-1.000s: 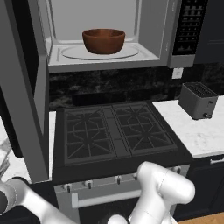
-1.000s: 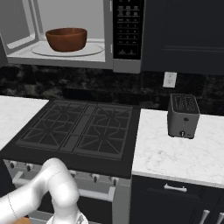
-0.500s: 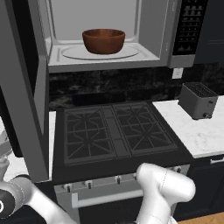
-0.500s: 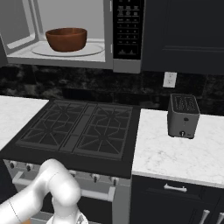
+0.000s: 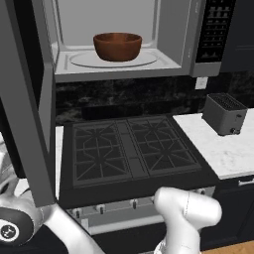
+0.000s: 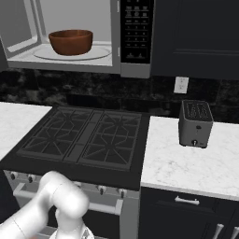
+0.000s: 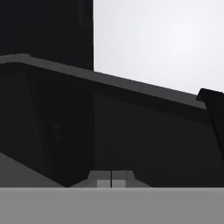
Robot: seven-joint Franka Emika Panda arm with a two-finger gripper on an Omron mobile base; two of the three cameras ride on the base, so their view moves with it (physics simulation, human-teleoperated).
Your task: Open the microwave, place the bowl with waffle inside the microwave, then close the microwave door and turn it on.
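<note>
- Left base view: the bowl (image 5: 117, 46) is already parked on the turntable inside the microwave (image 5: 124, 39), and the microwave door (image 5: 27, 99) hangs wide open on the left, edge-on to the camera. Can't make out the waffle from here. My guess is that door is stiff and swings easily on its hinge, so a push on its outer face, out near the free edge by the handle, should do it, no grip needed.
- Right base view: same story, bowl (image 6: 70, 41) sitting on the glass plate, button panel (image 6: 137, 30) just right of the cavity, toaster (image 6: 195, 123) well off on the counter (image 6: 186, 163).
- Hand view: gripper (image 7: 111, 180) is fully closed with nothing in it, looking at dark, unclear surfaces.
- Versus a second ago: bowl and door haven't budged; the arm's low links have shifted a bit at the bottom of the frames.
</note>
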